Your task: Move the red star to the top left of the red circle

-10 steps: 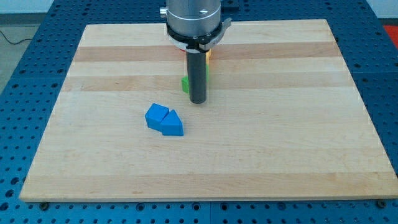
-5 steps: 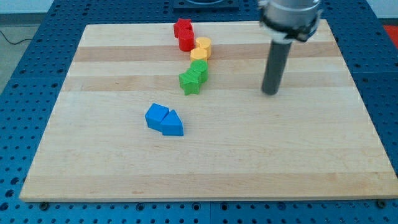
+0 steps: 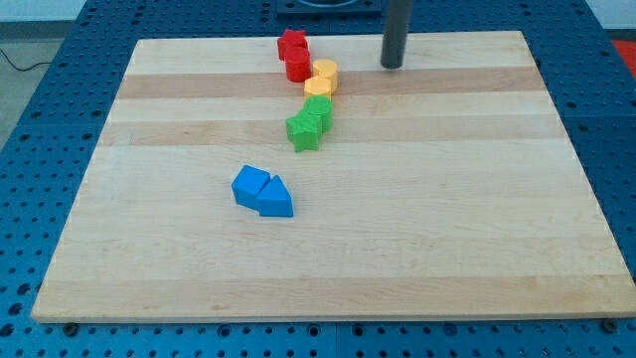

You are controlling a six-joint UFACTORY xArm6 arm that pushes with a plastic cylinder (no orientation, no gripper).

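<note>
My tip (image 3: 393, 66), with no jaws to hold anything, stands right of the red star (image 3: 290, 44), which already touches the red circle's (image 3: 297, 67) top left; little remains.

A pale wooden board (image 3: 417, 249) with lengthwise grain bands is lying across most of the view. A blue perforated metal surface (image 3: 40, 129) is showing around it at three, six and nine o'clock. Even light is falling, and a thin dark cable (image 3: 18, 62) is trailing at ten o'clock
</note>
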